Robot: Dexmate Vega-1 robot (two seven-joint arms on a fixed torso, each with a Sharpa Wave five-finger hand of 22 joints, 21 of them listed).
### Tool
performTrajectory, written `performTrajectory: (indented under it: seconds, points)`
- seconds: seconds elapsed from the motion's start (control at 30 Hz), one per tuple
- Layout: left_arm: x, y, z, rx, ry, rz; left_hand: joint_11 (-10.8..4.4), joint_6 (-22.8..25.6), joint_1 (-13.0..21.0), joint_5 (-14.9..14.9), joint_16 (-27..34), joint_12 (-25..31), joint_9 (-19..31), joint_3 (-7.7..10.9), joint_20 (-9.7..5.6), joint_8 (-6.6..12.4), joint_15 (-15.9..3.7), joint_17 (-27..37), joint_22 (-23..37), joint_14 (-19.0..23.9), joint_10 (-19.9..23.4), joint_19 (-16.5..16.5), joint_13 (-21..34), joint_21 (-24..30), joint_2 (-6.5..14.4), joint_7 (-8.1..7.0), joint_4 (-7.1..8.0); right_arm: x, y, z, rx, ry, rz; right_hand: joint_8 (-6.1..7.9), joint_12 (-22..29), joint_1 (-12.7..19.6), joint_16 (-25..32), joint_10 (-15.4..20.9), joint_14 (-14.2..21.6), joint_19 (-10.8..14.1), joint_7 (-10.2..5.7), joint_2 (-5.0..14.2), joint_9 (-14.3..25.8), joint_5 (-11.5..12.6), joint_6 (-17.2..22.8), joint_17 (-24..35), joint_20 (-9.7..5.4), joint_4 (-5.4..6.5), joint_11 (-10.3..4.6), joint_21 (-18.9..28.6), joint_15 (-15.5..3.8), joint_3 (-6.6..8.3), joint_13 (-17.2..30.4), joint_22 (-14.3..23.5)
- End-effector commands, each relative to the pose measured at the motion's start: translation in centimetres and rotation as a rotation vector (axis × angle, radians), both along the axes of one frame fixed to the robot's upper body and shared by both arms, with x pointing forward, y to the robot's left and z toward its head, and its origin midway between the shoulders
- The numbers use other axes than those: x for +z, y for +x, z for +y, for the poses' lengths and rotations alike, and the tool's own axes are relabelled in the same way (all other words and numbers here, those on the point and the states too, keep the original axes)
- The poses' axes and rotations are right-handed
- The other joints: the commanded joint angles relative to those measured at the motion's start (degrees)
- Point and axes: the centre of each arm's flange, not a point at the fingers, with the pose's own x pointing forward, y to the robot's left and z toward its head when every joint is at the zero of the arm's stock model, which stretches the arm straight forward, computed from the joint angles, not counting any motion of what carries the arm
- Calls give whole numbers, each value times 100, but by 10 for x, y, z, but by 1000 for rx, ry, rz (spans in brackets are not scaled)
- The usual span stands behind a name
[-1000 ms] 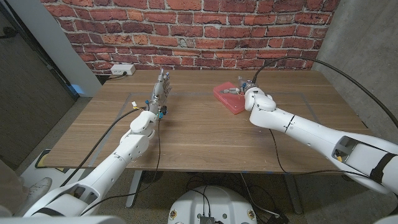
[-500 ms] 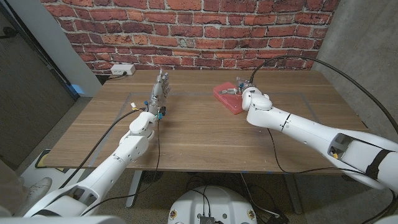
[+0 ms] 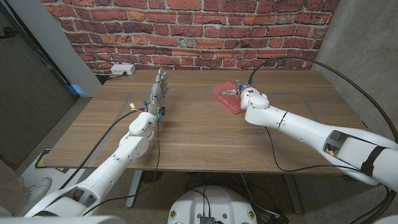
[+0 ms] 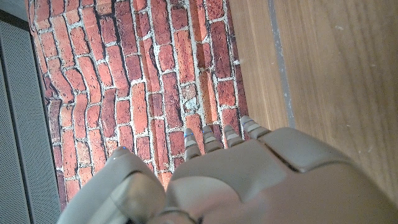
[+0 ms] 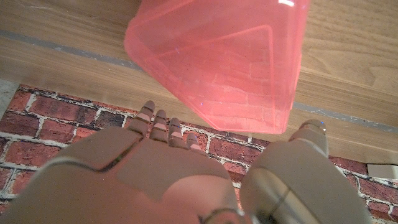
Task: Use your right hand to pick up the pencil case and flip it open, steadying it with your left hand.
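Note:
The pencil case [image 3: 227,98] is a pink translucent plastic box lying shut on the table's far right part; the right wrist view shows the pencil case [image 5: 230,59] close ahead of the fingers. My right hand [image 3: 239,92] hovers at its far right side, fingers spread toward it, with nothing held; thumb and fingers [image 5: 163,127] stand apart with the case beyond them. My left hand [image 3: 160,89] is held level above the far left side of the table, fingers straight and together, well away from the case. The left hand [image 4: 249,180] points toward the brick wall.
A brick wall [image 3: 186,31] runs behind the table's far edge. A white power strip [image 3: 122,70] sits at the wall on the left. Cables trail along both arms. A thin taped rectangle [image 3: 298,94] marks the wooden tabletop [image 3: 199,134].
My right arm has shifted slightly, but the hand has barely moved. The left arm has not moved.

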Motion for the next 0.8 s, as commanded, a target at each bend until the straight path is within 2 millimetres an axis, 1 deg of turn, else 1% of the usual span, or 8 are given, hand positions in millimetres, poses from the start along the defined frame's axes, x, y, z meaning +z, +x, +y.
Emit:
performTrajectory:
  seconds: [0.03,0.1,0.27,0.3,0.67,0.73,0.77,0.8]
  points:
    - [-1,0,1,1,-6,2,30,-45,37,26,12,-13,16,-14,4,-27,-349,8,9,24,17,25,18,-12,21,-22,13,-4,4,2,7,1,39,9,-12,6,22,-71,-26,-61,-33,73,9,46,-1569,20,17,26,4,13,17,-25,14,8]
    - [-1,0,1,0,-6,2,24,-46,39,26,9,-17,16,-15,4,-27,-355,8,9,19,10,24,18,-13,21,-22,12,-4,5,3,10,2,42,55,17,-31,78,-72,38,-76,-61,86,11,40,-1470,27,14,55,0,44,15,-77,22,14]
    - [-1,0,1,0,-4,1,24,-44,42,27,8,-13,16,-19,5,-27,-352,8,9,21,25,26,18,-13,21,-22,11,-5,7,3,15,3,47,81,57,-35,98,10,77,-66,-120,91,8,37,-1401,27,14,61,-7,58,11,-96,25,16]
    - [-1,0,1,0,-5,1,26,-43,43,27,7,-14,17,-20,3,-27,-357,8,9,19,23,28,18,-12,21,-22,11,-5,7,3,15,2,49,109,126,-19,133,180,171,-19,-148,82,2,33,-1310,26,11,53,-11,82,5,-123,28,17]
    - [2,2,2,-3,-1,-1,23,-38,47,29,5,-20,17,-28,5,-27,-348,8,9,20,19,24,19,-14,20,-21,9,-8,11,7,6,-22,71,55,123,27,163,204,331,1,-87,108,0,32,-1426,24,16,45,4,84,-10,-150,20,16]
    - [3,3,1,-4,-1,-1,19,-34,47,29,4,-18,17,-29,5,-25,-343,8,9,20,26,23,19,-15,21,-21,10,-9,12,7,6,-26,75,54,118,42,178,193,386,11,-88,117,1,32,-1432,25,15,41,3,88,-19,-149,19,16]
    - [3,3,1,-4,0,-2,16,-31,48,30,5,-17,17,-29,6,-24,-344,8,9,21,29,24,19,-15,24,-21,10,-9,12,7,5,-29,80,53,117,128,201,211,565,89,-88,133,-1,25,-1432,20,16,11,3,107,-5,-154,15,16]
    - [4,4,1,-5,0,-2,10,-29,48,31,5,-20,17,-29,5,-23,-348,8,9,22,23,24,19,-14,26,-21,11,-10,13,8,2,-32,78,52,116,129,200,209,566,90,-88,134,0,25,-1432,20,16,11,3,106,-4,-155,15,16]
